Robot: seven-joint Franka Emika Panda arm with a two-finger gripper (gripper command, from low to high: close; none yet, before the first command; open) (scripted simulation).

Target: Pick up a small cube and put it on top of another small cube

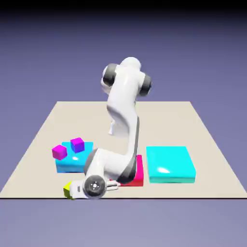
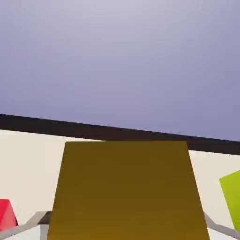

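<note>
Hand view shows the small amber-orange cube (image 2: 127, 190) filling the space between the finger tips of the gripper (image 2: 126, 225), which is closed on it, low at the counter's (image 1: 120, 108) near edge; a lemon-yellow cube (image 2: 231, 199) lies just beside.

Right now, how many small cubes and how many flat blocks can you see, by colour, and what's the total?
Small cubes: 4 (amber-orange cube, lemon-yellow cube, magenta cube, purple cube)
Flat blocks: 3 (cyan block, blue block, red block)
Total: 7
</note>
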